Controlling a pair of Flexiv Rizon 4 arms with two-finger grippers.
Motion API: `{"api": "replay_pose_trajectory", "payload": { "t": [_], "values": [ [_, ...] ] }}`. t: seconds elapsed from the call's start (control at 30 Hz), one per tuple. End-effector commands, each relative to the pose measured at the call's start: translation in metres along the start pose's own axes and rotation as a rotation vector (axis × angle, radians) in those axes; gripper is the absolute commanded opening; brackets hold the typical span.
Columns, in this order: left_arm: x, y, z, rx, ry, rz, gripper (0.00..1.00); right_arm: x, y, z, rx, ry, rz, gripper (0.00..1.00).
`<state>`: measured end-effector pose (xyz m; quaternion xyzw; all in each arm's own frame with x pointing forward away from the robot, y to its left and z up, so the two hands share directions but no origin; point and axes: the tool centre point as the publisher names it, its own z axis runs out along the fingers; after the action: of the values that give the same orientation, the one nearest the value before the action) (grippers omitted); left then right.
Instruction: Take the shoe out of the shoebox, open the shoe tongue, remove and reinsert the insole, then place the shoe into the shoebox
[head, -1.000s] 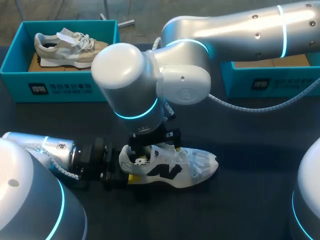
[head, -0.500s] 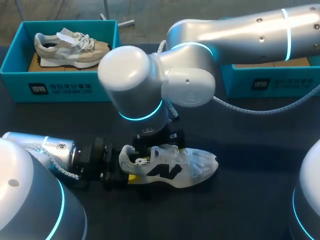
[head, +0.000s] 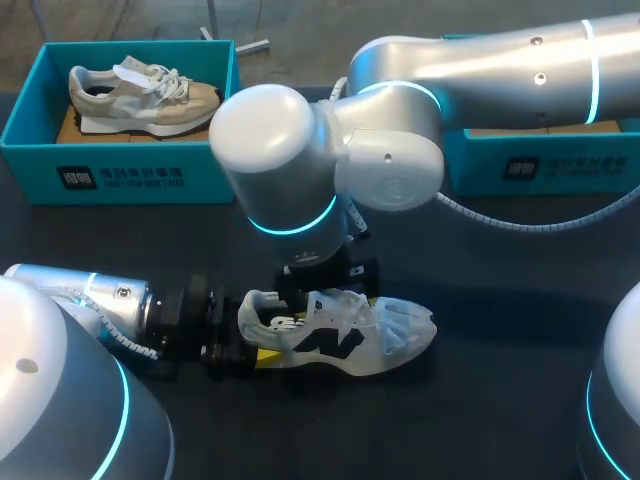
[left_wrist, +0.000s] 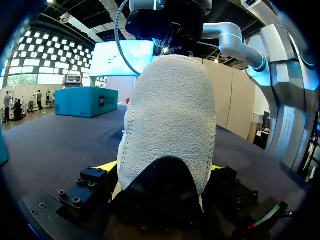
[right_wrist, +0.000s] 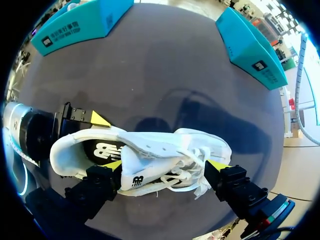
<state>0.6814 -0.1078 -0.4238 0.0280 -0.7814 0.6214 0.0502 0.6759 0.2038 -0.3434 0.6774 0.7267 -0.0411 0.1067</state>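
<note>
1. Dark worktop (head: 500, 280) all round. One teal shoebox (head: 120, 175) sat at the far left with a beige shoe (head: 140, 90) inside, and a second teal shoebox (head: 540, 165) sat at the far right, half hidden behind the right arm (head: 480, 60).
2. The white shoe (head: 340, 340) was out of both boxes, resting on its sole in the middle of the worktop. Its heel faced the left arm (head: 110, 300) and its toe pointed the other way.
3. The left hand (head: 252, 335) lay low along the worktop and was clamped on the shoe's heel, one yellow tip on either side (the left wrist view was basically all heel).
4. The right hand (right_wrist: 165, 167) hung straight above the shoe, over the tongue and laces. Its fingers were spread wide, one tip by the collar and the other near the toe end of the laces, so it wasn't pinching anything as far as I could see.
5. A dark insole (right_wrist: 102, 150) showed inside the shoe's opening.
</note>
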Motion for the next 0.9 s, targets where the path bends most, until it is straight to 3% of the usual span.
{"api": "replay_pose_trajectory", "payload": {
  "t": [0.03, 0.27, 0.6, 0.63, 0.7, 0.77, 0.9],
  "values": [
    [0.0, 0.003, 0.0, -0.002, 0.0, -0.001, 0.0, -0.002, -0.002, -0.011, -0.009, -0.014, 0.018, 1.0],
    [0.0, 0.003, 0.0, -0.002, 0.0, -0.001, 0.0, -0.006, -0.001, -0.018, -0.011, -0.023, 0.016, 1.0],
    [0.0, 0.003, 0.0, -0.002, 0.0, -0.001, 0.0, 0.007, -0.008, -0.006, 0.002, 0.002, 0.018, 1.0],
    [0.0, 0.003, 0.0, -0.002, 0.0, -0.001, 0.0, 0.007, -0.009, -0.006, 0.003, 0.003, 0.019, 0.95],
    [0.0, 0.003, 0.0, -0.002, 0.0, -0.001, 0.0, 0.006, -0.011, -0.007, 0.006, 0.003, 0.022, 0.71],
    [0.0, 0.003, 0.0, -0.002, 0.0, -0.001, 0.0, 0.004, -0.013, -0.01, 0.006, -0.002, 0.027, 0.53],
    [0.0, 0.003, 0.0, -0.002, 0.0, -0.001, 0.0, 0.002, -0.015, -0.016, 0.003, -0.013, 0.031, 0.48]
  ]
}}
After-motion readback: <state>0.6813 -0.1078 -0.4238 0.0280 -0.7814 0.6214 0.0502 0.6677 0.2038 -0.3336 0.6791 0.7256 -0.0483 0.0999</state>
